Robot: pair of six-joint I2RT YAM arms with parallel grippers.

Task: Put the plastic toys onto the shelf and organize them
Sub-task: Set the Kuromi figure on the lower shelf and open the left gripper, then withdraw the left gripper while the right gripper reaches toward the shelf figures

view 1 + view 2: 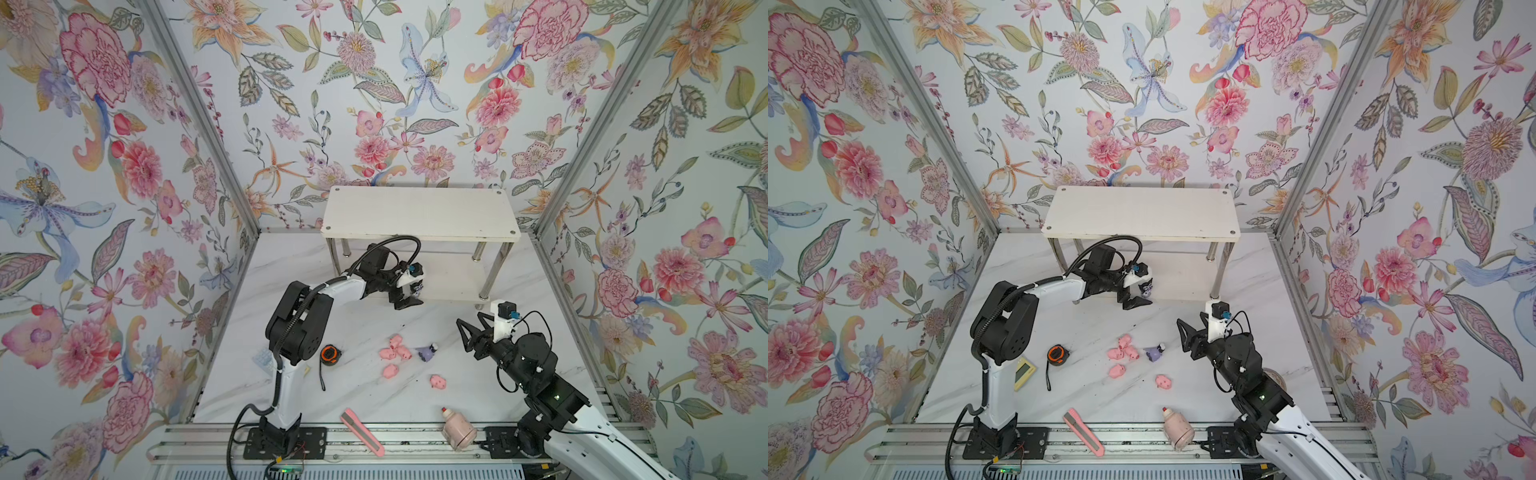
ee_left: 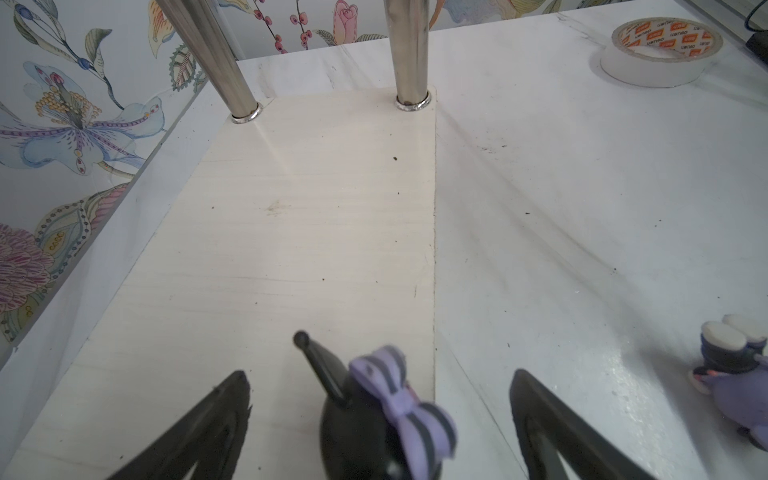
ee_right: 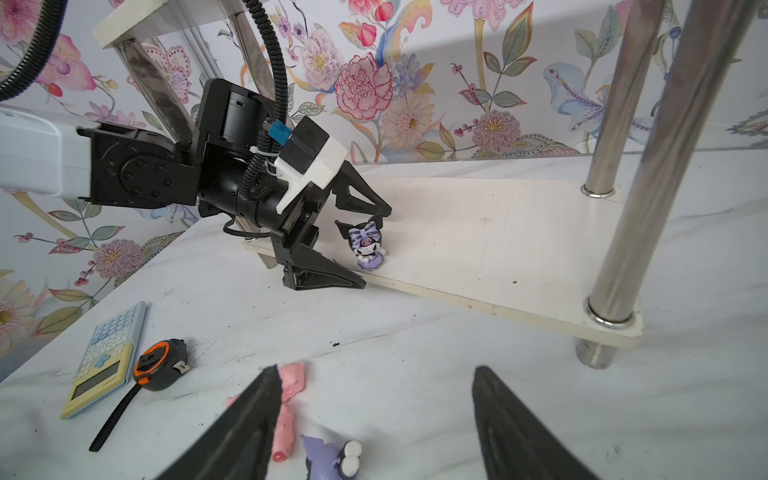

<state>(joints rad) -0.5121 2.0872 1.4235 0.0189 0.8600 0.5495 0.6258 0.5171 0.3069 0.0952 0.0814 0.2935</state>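
The fingers (image 3: pixel 328 276) of the left gripper (image 3: pixel 376 248) stand wide apart, and between them a purple figurine (image 3: pixel 367 249) stands upright on its own base. The near finger is clear of it. The tip of the far finger is very close above its black horn, and I cannot tell if it touches. The toy stands on the lower board of the shelf (image 1: pixel 419 212), close to the near edge, about midway along it. I judge that the step in hand is the release of this figurine, and that the placing itself is done. The next move calls for a careful retreat. The left arm should go straight back toward the near left without closing and without turning, because a light touch on the horn could tip such a small toy off the edge. The right gripper (image 1: pixel 469 319) hangs over the table (image 1: pixel 365 399) on the right, its jaws also apart and holding nothing. To the left of it a second figurine (image 1: pixel 428 352) lies on its side, and five pink pigs (image 1: pixel 395 349) lie further left and nearer. So most of the task is not yet done.
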